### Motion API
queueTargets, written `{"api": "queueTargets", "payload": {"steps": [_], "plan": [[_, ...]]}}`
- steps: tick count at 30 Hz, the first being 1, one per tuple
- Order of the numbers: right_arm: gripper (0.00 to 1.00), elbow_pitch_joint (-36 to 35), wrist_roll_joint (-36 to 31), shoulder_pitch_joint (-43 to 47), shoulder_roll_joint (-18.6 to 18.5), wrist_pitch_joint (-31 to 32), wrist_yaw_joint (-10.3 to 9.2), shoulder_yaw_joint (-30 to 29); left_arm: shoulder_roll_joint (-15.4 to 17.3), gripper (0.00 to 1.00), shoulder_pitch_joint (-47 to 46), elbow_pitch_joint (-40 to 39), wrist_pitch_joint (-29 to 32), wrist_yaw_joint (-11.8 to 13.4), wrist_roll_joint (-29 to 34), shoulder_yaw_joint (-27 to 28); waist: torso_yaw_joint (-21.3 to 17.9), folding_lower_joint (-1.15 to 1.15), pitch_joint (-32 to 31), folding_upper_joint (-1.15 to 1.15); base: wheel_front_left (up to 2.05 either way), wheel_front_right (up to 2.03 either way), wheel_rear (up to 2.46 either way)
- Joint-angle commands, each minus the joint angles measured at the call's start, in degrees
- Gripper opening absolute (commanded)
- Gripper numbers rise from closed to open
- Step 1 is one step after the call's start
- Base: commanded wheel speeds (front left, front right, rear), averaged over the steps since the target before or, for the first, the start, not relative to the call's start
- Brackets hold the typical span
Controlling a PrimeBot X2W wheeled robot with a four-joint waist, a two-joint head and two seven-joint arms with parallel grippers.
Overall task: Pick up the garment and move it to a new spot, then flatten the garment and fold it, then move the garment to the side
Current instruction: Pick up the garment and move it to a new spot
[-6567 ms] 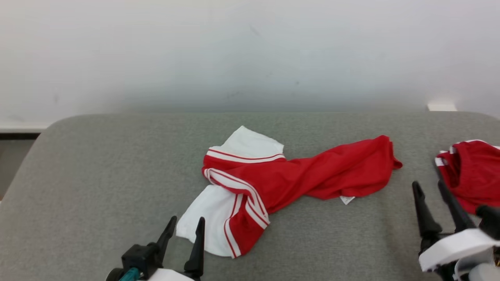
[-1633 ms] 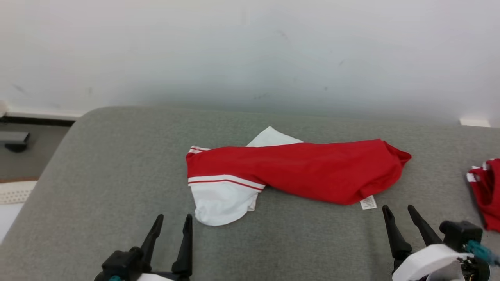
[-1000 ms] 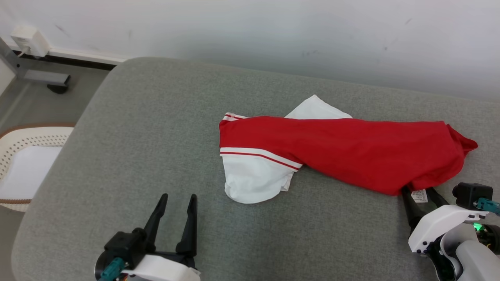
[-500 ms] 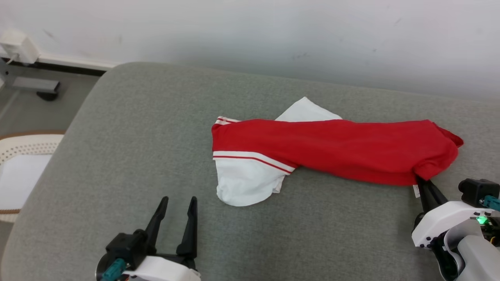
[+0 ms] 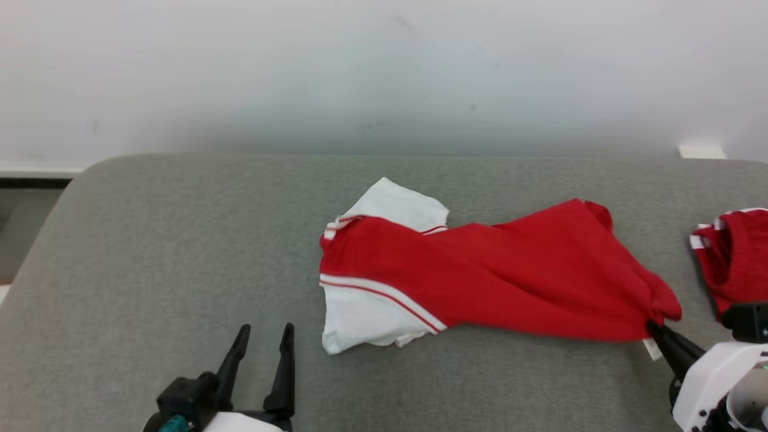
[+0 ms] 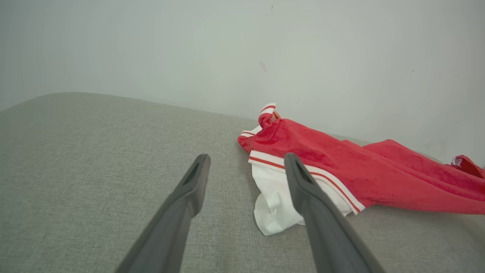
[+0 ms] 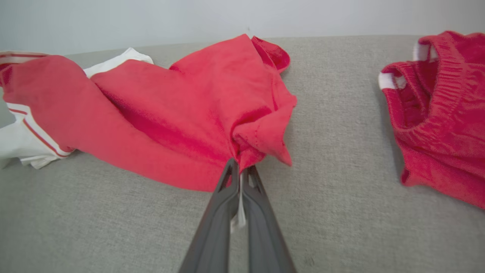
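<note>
Red-and-white jersey garment, loose a second ago, is now hem-pinched by the right gripper for spreading out; left gripper gapes.

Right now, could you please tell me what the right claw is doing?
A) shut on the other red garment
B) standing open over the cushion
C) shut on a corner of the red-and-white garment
C: the right claw is pinched shut on a bunched red corner of the red-and-white garment.

fingers: long, dark, tapered | wrist shells: white | connector: teal
</note>
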Motion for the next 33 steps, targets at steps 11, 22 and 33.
{"api": "queueTargets", "payload": {"steps": [11,22,33], "plan": [[0.94,-9.5,3.3,12.3,-5.2,13.9,-0.02,-5.5,0.2,1.00,1.1,0.7,-0.1,0.0,0.5,0.5,-4.6,0.00,-1.7,0.00,0.00,0.00,0.00],[1.00,-14.7,-5.7,16.7,1.2,7.8,-0.02,-17.6,0.2,1.00,2.0,1.6,-0.1,-0.7,1.4,0.9,-4.5,0.00,-3.8,0.00,0.00,0.00,0.00],[1.00,-23.4,-16.4,22.2,13.6,-6.4,-0.02,-23.2,0.2,1.00,2.2,0.9,-0.1,-0.6,0.5,1.4,-4.2,0.00,-4.2,0.00,0.00,0.00,0.00]]}}
